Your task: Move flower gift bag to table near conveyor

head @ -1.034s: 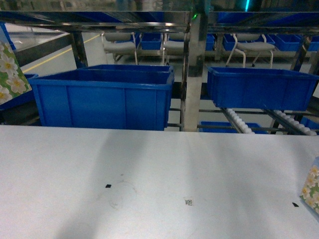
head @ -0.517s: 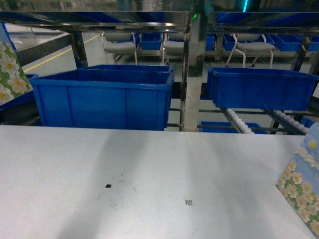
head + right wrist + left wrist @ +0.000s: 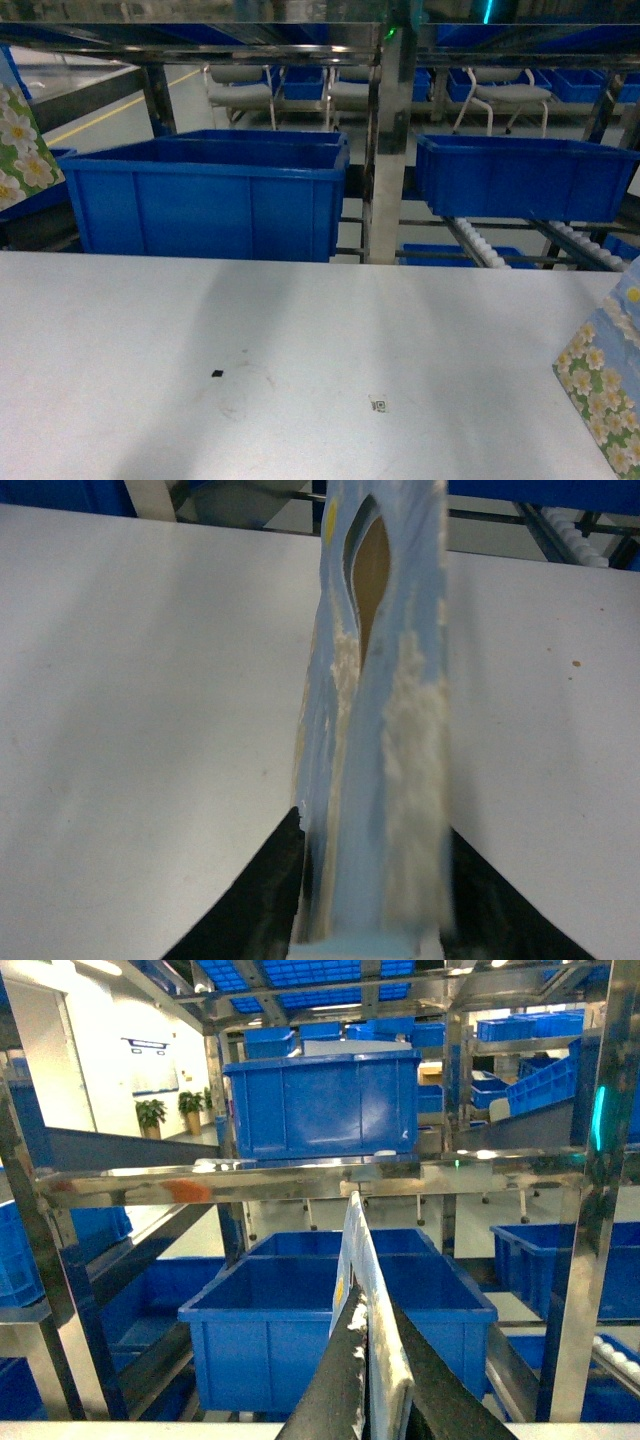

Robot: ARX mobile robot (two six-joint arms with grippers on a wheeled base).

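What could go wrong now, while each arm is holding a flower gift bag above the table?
1. The right gripper pinches only the thin top edge of its flower gift bag, so the bag may slip or tilt.
2. That bag hangs over the table; released there, it might tip over.
3. The left gripper's bag stands close to the conveyor's steel frame and a blue bin; moving forward could snag it.

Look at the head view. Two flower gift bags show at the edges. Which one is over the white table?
The flower gift bag at the right edge, over the table. The other bag, far left, is up beside the blue bins.
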